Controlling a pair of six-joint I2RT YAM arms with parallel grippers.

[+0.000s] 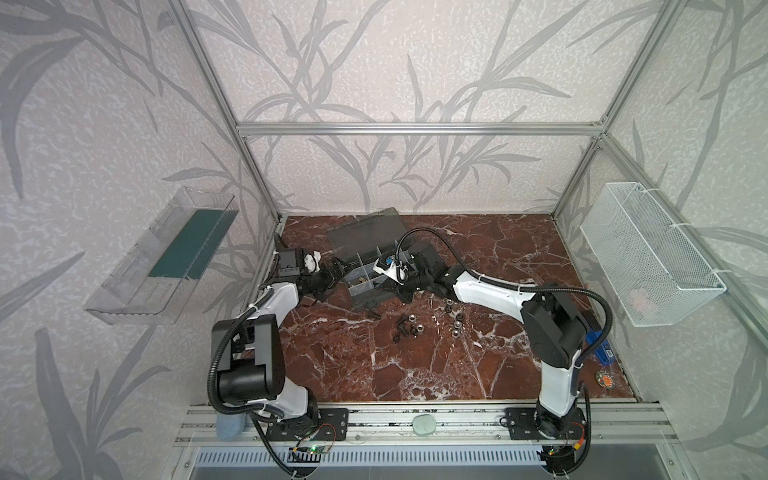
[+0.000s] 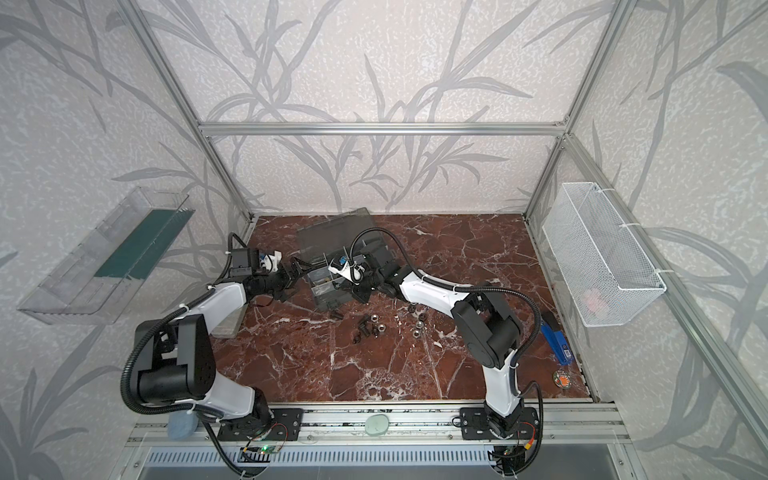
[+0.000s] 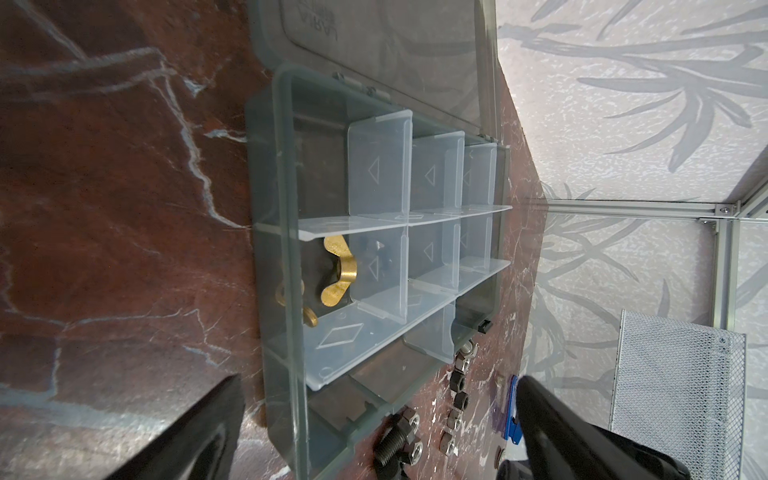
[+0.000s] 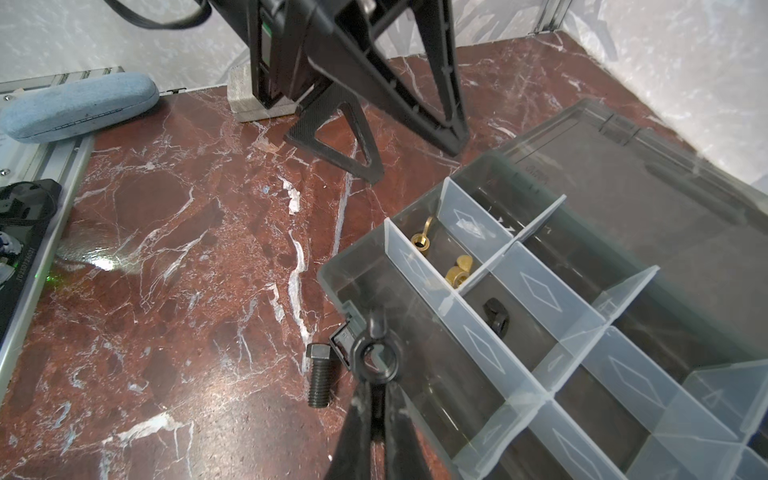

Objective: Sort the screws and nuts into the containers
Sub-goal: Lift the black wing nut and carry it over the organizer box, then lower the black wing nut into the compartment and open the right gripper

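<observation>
The right claw (image 4: 377,384) is pinching a black nut (image 4: 376,359) by its lower edge, at the near corner of the gray case (image 4: 353,259), close to the latch. The nut looks small, rigid, light and slick. A hold across its flat faces seems safer, since an edge pinch could let it twist out. The left claw (image 4: 413,162) stands spread beside the case. A black bolt (image 4: 319,380) lies on the counter (image 4: 166,249).
</observation>
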